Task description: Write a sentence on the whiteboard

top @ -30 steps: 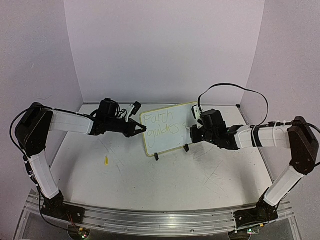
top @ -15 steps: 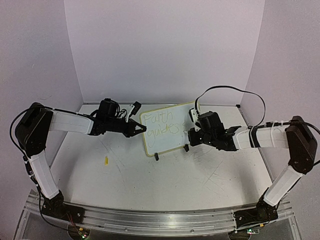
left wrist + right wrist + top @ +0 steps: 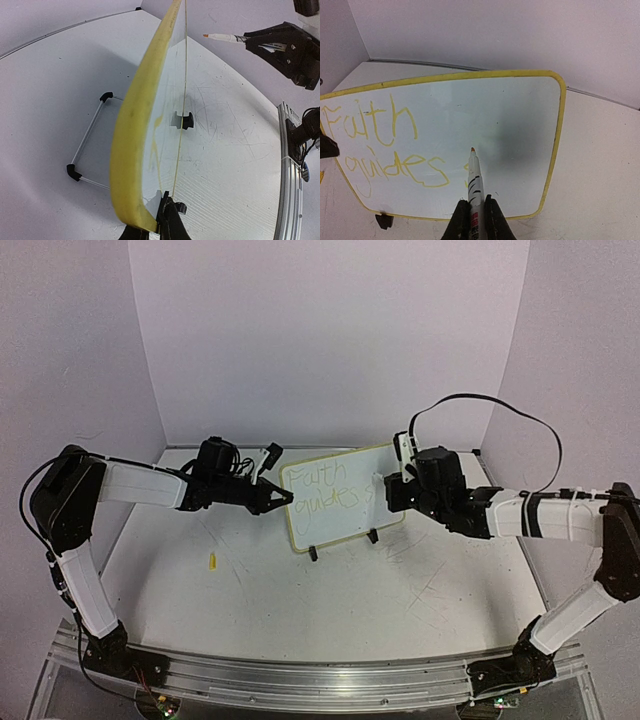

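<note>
whiteboard [image 3: 510,115] w/ yellow rim, "Faith guides"

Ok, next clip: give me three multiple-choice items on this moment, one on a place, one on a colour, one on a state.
1. Where does the left gripper grip the whiteboard?
A. its top rim
B. the side rim nearest the left arm
C. a clip foot

2. What colour is the writing on the board?
A. black
B. red
C. yellow

3. How is the right gripper?
A. shut on the marker
B. open and empty
C. shut on the wire stand

Answers:
1 B, it pinches the yellow rim on that side.
2 C, "Faith guides" is in yellow strokes.
3 A, the marker's barrel sits clamped in it, tip toward the board.
</note>
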Controlling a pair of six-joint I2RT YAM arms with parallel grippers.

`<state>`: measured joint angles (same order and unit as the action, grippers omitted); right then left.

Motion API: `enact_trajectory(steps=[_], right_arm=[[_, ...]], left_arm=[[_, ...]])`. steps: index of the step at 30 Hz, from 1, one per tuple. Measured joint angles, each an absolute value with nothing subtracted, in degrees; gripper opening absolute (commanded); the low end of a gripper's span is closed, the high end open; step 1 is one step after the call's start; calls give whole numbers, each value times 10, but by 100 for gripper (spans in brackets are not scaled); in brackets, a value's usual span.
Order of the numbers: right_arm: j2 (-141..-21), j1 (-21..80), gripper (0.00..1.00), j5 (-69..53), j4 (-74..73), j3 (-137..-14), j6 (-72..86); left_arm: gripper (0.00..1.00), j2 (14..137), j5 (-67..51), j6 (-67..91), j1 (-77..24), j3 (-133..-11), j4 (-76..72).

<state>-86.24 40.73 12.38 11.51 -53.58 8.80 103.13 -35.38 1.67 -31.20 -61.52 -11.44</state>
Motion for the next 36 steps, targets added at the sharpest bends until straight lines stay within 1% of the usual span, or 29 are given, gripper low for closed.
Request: enact_trajectory(steps=[10, 36], right_arm=[[-893, 397, 0, 128, 109, -538, 81], [-917, 397, 0, 128, 111, -562, 76]], left_arm=[[0, 1031, -354, 17, -312, -615, -115], [0, 1031, -354, 15, -312, -615, -114]])
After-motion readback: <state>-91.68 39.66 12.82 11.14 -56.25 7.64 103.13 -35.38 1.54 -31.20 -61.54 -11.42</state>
